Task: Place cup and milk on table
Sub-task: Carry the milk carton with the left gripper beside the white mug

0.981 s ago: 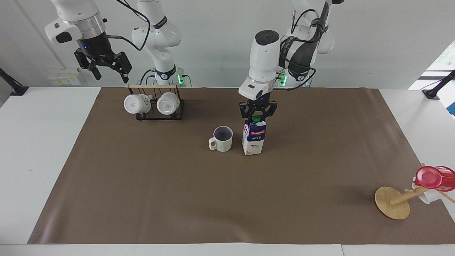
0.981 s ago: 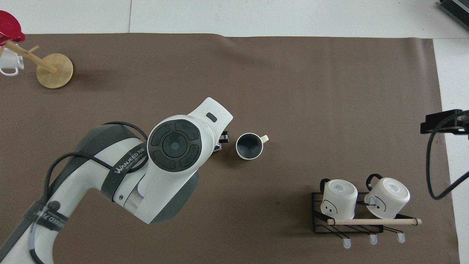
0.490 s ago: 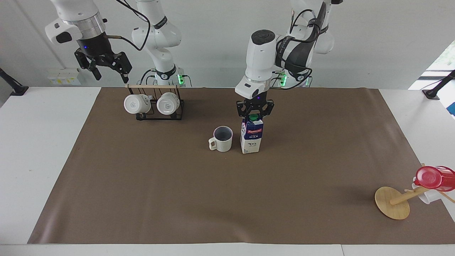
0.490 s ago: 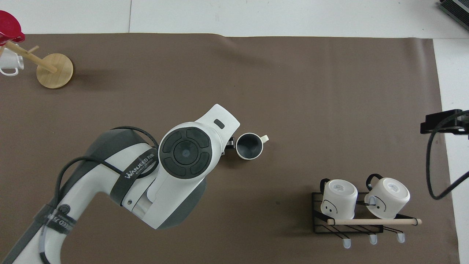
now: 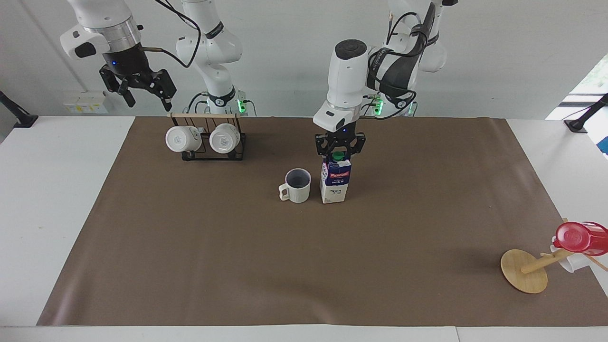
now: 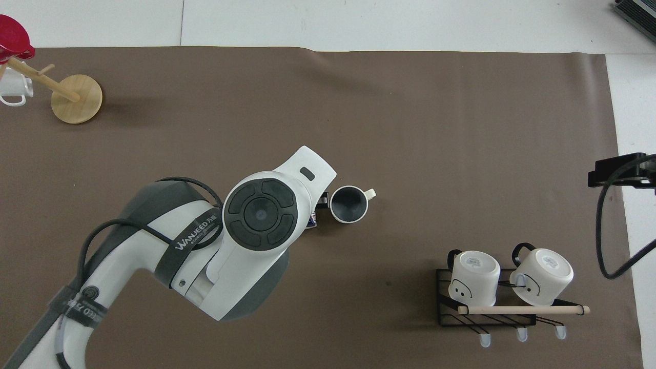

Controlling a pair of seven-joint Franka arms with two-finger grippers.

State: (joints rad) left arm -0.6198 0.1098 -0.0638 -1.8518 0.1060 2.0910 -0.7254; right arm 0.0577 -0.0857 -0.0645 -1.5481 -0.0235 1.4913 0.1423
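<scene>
The cup (image 5: 297, 186) stands upright on the brown mat (image 5: 237, 266) of the table, mid-table; it also shows in the overhead view (image 6: 349, 204). The milk (image 5: 335, 183) stands upright close beside it, toward the left arm's end, base at mat level. My left gripper (image 5: 338, 155) is shut on the milk's top, around the green cap. In the overhead view the left arm hides all but a sliver of the milk (image 6: 311, 222). My right gripper (image 5: 141, 92) is open and empty, raised beyond the mug rack, waiting.
A black wire rack (image 5: 209, 154) with two glossy white mugs stands near the robots, toward the right arm's end. A wooden disc with a peg (image 5: 524, 270), carrying a red cup (image 5: 580, 237), stands at the mat's corner toward the left arm's end.
My left gripper has carried the milk sideways, closer to the cup. The cup and the right arm have not moved.
</scene>
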